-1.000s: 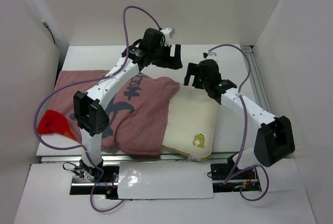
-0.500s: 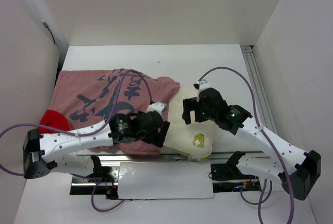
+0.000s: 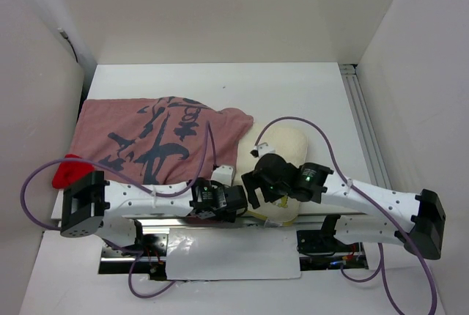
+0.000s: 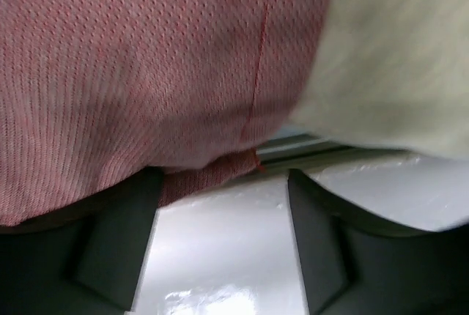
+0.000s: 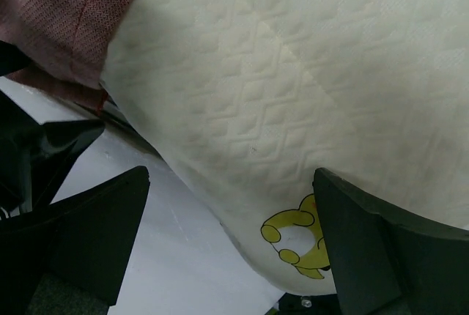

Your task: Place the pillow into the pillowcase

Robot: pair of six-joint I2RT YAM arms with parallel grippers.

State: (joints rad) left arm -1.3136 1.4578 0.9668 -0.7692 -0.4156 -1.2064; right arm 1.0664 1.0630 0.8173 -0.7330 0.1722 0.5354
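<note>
With left gripper (image 4: pixel 223 183) and right gripper (image 5: pixel 231 179) both open and empty, we judge the pillow (image 3: pixel 289 143) soft and light, the pillowcase (image 3: pixel 146 139) limp, best pinched at near hem and corner.

Your white table (image 3: pixel 293 88) held the red pillowcase (image 3: pixel 139 139) on its left, its edge overlapping the cream pillow (image 3: pixel 289 146) alongside.
</note>
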